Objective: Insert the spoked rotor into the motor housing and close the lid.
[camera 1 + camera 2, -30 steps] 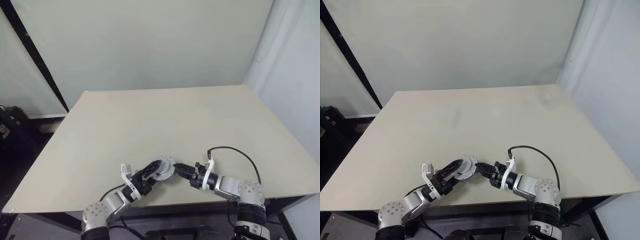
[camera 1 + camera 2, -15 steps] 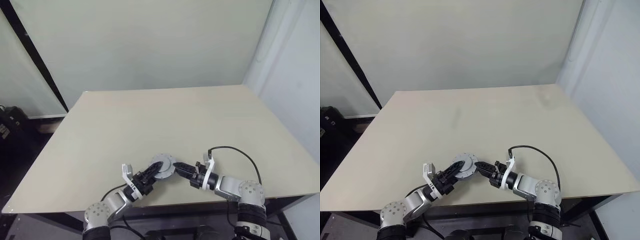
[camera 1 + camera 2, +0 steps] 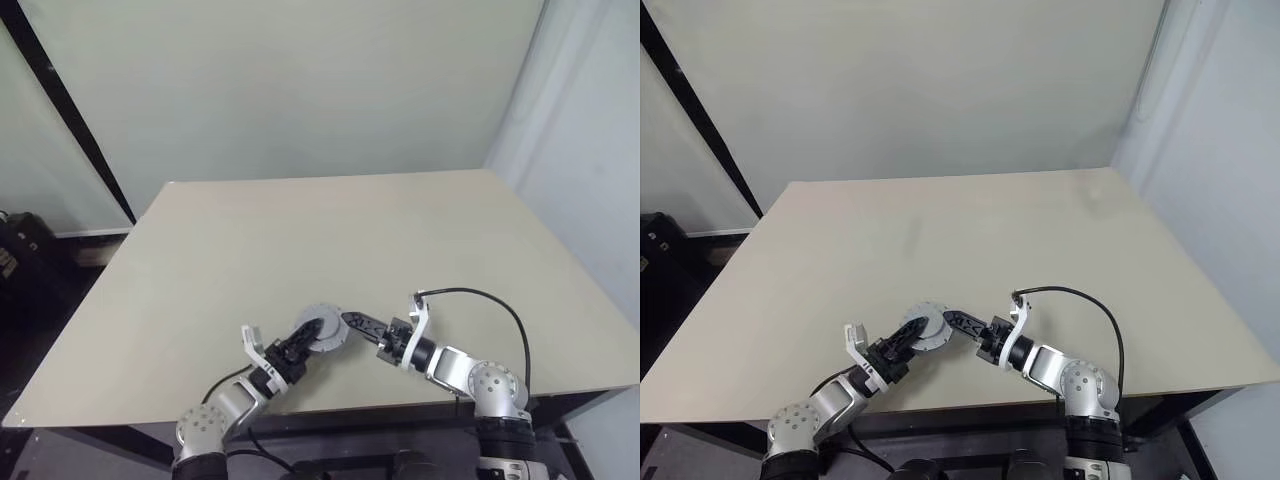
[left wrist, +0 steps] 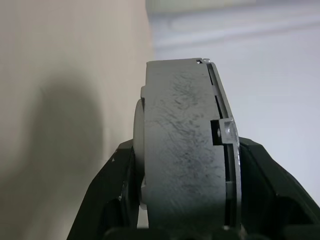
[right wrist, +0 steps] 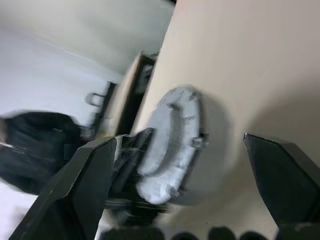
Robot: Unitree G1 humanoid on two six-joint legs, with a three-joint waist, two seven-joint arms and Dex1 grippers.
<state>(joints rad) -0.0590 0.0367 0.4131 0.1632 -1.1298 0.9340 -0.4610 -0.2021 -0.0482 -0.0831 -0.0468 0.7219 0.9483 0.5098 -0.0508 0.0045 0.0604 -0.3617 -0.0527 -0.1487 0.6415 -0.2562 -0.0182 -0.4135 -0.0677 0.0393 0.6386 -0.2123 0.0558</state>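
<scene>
Low centre of the head views, near the front edge of a matte beige table (image 3: 330, 230): a round grey metal housing (image 3: 322, 329), closed by its lid, pinched across its thickness by the left gripper (image 3: 305, 342). In the left wrist view, a thick scuffed grey drum (image 4: 182, 150) with a thin flange, clamped between two black fingers (image 4: 107, 195). Just right of it, right gripper (image 3: 352, 321) spread wide, apart from the disc's pale, ribbed face (image 5: 172, 140).
</scene>
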